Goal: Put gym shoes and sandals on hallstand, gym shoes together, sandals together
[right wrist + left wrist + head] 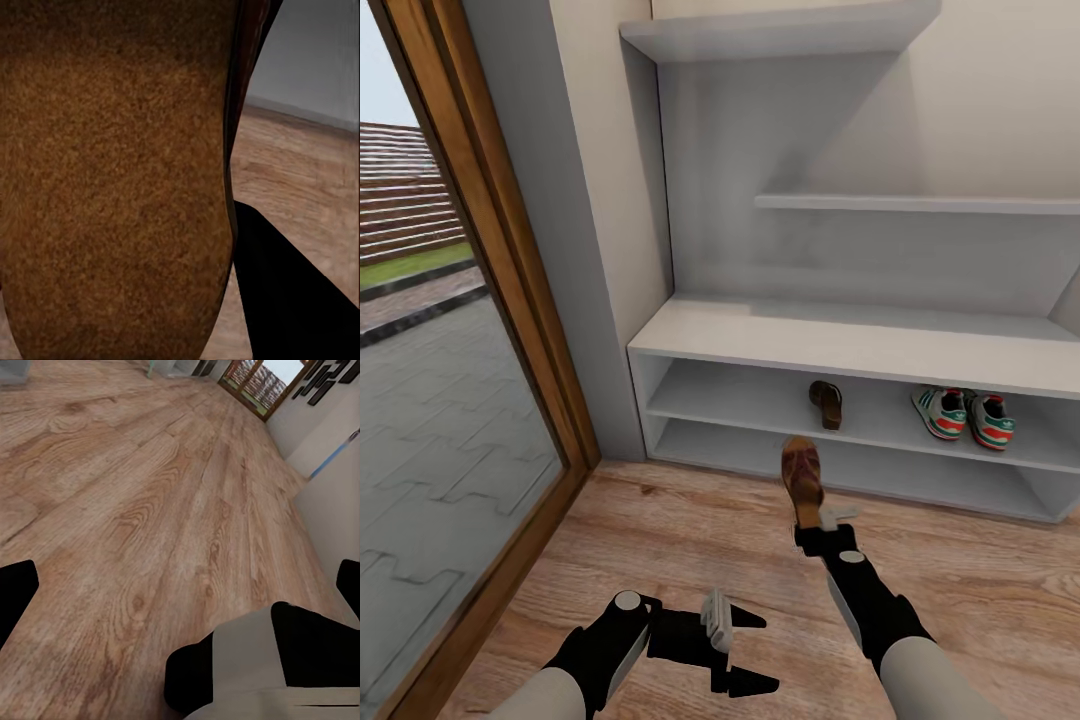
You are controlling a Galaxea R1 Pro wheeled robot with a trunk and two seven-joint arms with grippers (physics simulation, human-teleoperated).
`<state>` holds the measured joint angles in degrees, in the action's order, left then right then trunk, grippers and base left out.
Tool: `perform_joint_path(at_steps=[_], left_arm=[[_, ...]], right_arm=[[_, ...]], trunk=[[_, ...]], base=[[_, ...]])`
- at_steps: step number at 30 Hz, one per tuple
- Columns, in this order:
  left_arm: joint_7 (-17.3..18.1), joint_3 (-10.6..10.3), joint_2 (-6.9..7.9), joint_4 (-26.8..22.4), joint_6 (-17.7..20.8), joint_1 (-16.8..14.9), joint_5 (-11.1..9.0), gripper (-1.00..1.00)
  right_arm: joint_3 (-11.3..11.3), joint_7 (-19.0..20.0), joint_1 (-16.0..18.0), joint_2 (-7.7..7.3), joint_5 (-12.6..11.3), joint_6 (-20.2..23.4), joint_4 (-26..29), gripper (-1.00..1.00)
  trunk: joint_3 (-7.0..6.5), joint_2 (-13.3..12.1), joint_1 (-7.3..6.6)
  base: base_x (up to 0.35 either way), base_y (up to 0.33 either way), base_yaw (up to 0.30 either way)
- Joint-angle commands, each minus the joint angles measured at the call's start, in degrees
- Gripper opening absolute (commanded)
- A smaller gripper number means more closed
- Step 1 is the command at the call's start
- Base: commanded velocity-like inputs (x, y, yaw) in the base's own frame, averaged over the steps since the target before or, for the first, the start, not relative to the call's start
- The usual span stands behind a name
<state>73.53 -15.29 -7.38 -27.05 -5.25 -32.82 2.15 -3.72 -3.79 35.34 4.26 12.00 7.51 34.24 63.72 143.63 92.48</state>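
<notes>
So the right gripper [823,523] had its fingers clamped on one brown sandal [801,478], holding it by the heel end up off the corridor floor [660,540], toe pointing toward the hallstand [860,340]. In the right wrist view the sandal's [112,180] sole took up most of the picture, with a strip of floor and grey wall off to the side. The other sandal [826,403] was already sitting on the upper of the two open shelf rows, and the two gym shoes [963,415] were on that same shelf, side by side and touching, well off to the right of it. The left gripper [745,652] hung low over the floor near the robot with its fingers spread apart and nothing between them; its wrist view was mostly wood planks. A glass door with a wooden frame [510,300] stood just left of the hallstand.
</notes>
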Motion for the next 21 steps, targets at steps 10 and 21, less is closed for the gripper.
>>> perform_joint_path(at_steps=[10, 21], left_arm=[[0.03, 0.00, 0.00, -0.02, -0.55, -0.03, 0.23, 1.00], [0.03, 0.00, 0.00, -0.02, -0.55, -0.02, 0.23, 1.00]], right_arm=[[-0.15, -4.98, 0.08, 0.07, 0.39, 1.35, -0.16, -1.00], [-0.15, -4.81, 0.10, 0.09, 0.40, 1.40, 0.07, -1.00]], trunk=[[0.05, 0.02, -0.01], [0.05, 0.02, -0.01]], base=[[0.000, 0.000, 0.000], [0.000, 0.000, 0.000]])
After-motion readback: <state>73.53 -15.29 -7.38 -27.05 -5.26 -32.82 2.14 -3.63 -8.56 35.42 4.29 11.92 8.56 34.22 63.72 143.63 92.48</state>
